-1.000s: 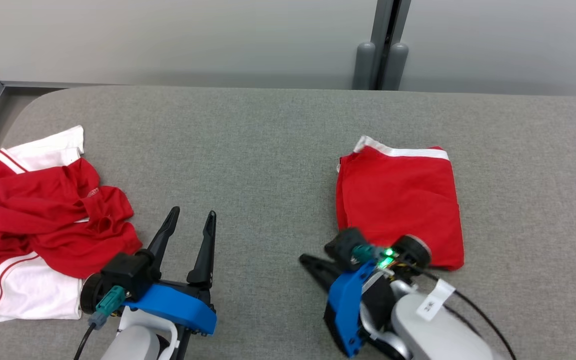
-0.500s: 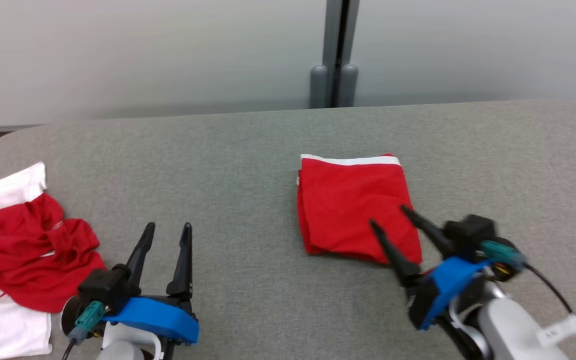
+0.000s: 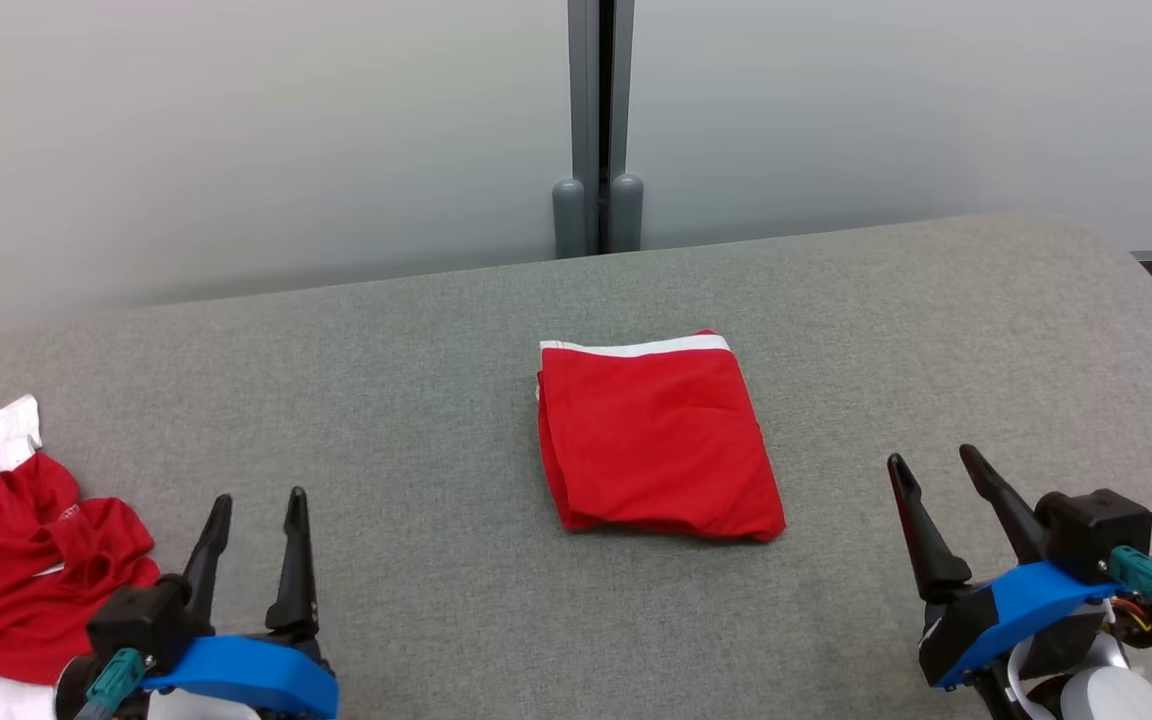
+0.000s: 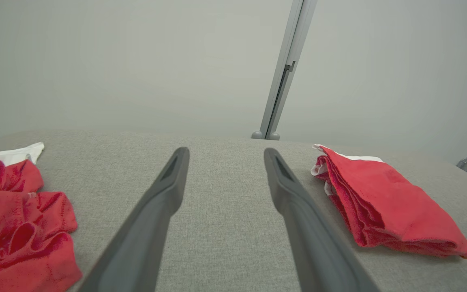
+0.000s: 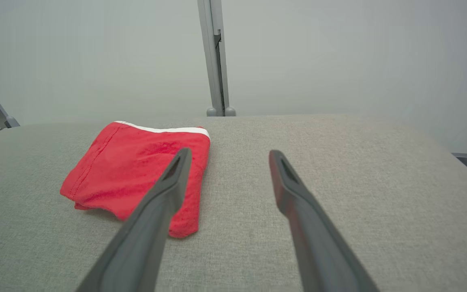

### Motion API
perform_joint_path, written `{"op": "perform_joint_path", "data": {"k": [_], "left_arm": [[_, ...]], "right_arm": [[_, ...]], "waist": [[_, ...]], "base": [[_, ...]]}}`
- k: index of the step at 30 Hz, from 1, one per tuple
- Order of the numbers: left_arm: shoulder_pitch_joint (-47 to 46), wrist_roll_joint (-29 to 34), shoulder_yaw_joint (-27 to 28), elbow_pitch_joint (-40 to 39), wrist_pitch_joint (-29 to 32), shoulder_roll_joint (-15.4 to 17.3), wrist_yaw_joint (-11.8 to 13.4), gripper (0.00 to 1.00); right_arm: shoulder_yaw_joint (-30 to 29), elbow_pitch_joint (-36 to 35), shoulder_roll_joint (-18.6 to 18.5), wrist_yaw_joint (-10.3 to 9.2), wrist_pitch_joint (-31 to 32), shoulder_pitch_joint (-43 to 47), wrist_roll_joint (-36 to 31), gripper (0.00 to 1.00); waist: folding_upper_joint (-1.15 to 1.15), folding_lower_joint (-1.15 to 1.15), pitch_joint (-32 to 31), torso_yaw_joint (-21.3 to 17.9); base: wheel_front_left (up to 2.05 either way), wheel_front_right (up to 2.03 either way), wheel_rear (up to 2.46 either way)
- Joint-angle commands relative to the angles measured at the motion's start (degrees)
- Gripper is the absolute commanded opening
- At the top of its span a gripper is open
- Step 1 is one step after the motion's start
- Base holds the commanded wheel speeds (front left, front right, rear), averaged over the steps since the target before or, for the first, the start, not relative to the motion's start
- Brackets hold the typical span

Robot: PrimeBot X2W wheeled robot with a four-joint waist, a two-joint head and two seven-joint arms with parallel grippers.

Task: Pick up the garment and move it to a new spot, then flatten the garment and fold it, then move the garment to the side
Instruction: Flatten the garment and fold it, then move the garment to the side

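Right gripper (image 3: 931, 457) withdrew from garment (image 3: 656, 450) (folded).

Bare grey table (image 3: 386, 400) lies open between folded red garment (image 3: 656, 450) at centre and crumpled red-and-white pile (image 3: 26, 560) at the left edge

Folded garment (image 3: 656, 450) — red, white band; table (image 3: 416, 380) — grey.
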Motion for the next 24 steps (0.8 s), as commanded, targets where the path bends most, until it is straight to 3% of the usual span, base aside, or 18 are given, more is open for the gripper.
{"op": "perform_joint_path", "data": {"k": [1, 19, 24], "left_arm": [[0.5, -0.1, 0.3, -0.1, -0.2, 0.3, 0.2, 1.0], [1.2, 0.4, 0.5, -0.9, -0.2, -0.1, 0.2, 1.0], [-0.9, 1.1, -0.4, -2.2, 0.4, 0.5, -0.3, 1.0]], "right_arm": [[-0.2, 0.3, 0.2, 0.01, 0.1, 0.7, -0.2, 1.0], [-1.3, -0.6, 0.7, 0.01, 2.2, 0.8, 0.8, 1.0], [-1.4, -0.5, 0.5, 0.01, 9.4, -4.1, 3.0, 1.0]], "waist": [[0.0, 0.0, -0.2, -0.1], [0.0, 0.0, 0.6, 1.3], [0.0, 0.0, 3.1, 3.3]], "base": [[0.0, 0.0, 0.0], [0.0, 0.0, 0.0], [0.0, 0.0, 0.0]]}}
